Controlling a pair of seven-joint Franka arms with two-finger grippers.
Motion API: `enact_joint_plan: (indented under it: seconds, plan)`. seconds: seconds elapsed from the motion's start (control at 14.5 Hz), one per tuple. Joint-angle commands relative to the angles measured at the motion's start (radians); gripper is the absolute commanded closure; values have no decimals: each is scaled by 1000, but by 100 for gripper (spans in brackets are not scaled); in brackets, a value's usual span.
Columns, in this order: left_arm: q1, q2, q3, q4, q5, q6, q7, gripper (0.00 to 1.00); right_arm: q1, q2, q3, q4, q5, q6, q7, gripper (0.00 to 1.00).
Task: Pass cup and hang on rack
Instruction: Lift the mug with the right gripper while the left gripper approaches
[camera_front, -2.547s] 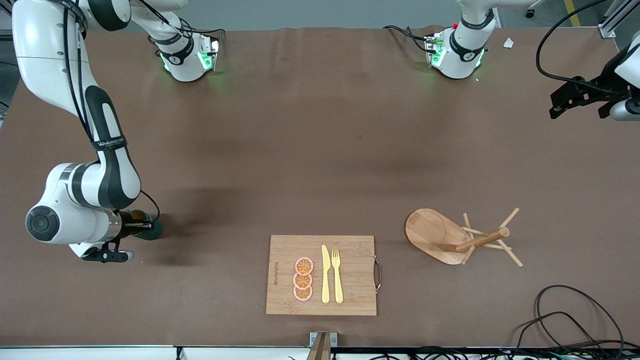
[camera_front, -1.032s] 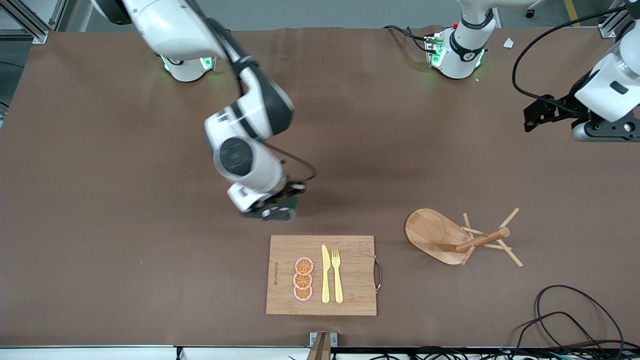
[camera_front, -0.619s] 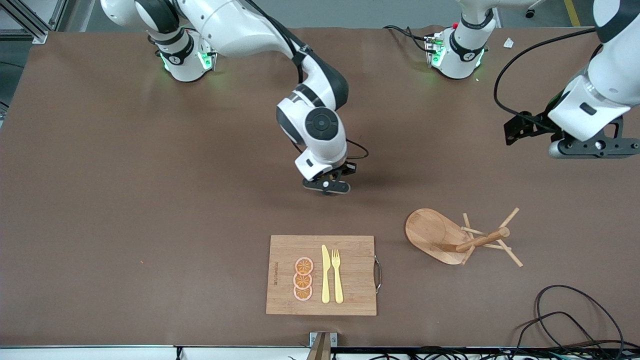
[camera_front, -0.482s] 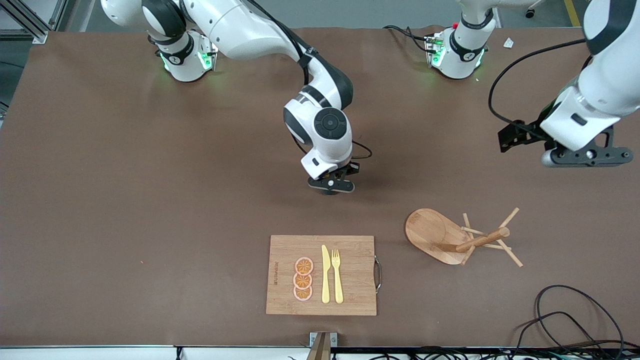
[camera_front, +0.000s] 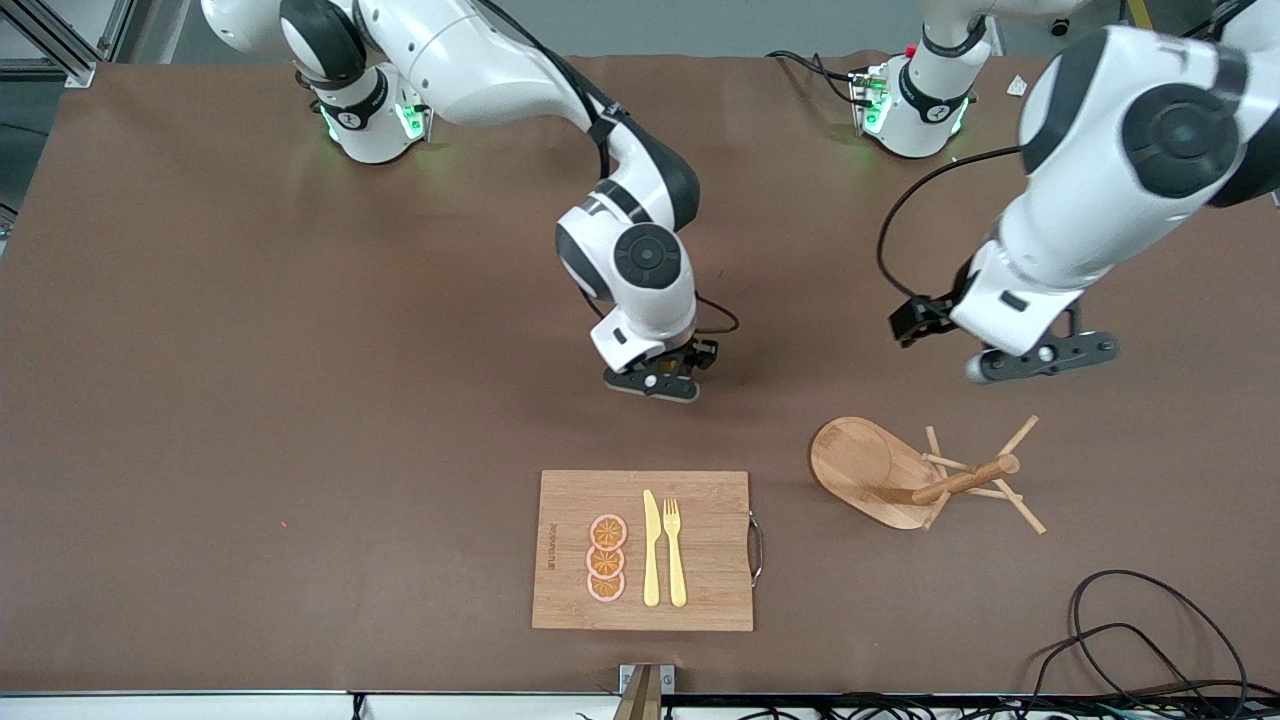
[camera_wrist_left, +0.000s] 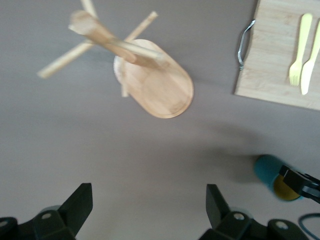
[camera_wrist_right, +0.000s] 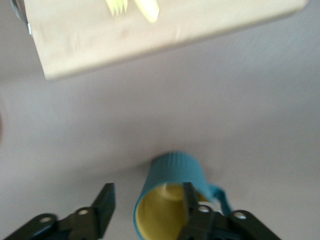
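Rig appearance: two white Franka arms with black joints.
Right arm (camera_front: 620, 240) and left arm (camera_front: 1100, 150): glossy white shells, black joint bands, round black end caps. Bases lit green. Black cable loops along each wrist. Right gripper (camera_front: 652, 384) and left gripper (camera_front: 1040, 358): black fingers.

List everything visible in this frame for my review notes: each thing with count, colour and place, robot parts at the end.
cup: 1, teal with yellow inside, mid-table, farther from the front camera than the cutting board
rack: 1, light bamboo, toward the left arm's end of the table
cutting board: 1, light wood with metal handle, near the front edge
knife: 1, yellow, on the board
fork: 1, yellow, beside the knife
orange slices: 3, orange, in a row on the board
cables: black, at the left arm's front corner
right gripper: open, fingers straddling the cup's wall
left gripper: open, over bare table near the rack
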Motion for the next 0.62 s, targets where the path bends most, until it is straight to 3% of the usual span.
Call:
enact_joint_plan:
  seconds: [0.0, 0.21, 0.41, 0.55]
  plan:
    - [-39, 40, 1, 21, 20, 50, -112, 0, -133, -114, 18, -24, -4, -31, -86, 0]
    - [-119, 97, 7, 24, 23, 108, -259, 0, -223, -203, 3, -70, -14, -94, -221, 0]
    - [-205, 158, 2, 41, 142, 160, -434, 0, -350, -343, -3, -218, -22, -88, -431, 0]
    - [-286, 245, 5, 119, 216, 162, -586, 0, -448, -395, -5, -277, -39, -89, -577, 0]
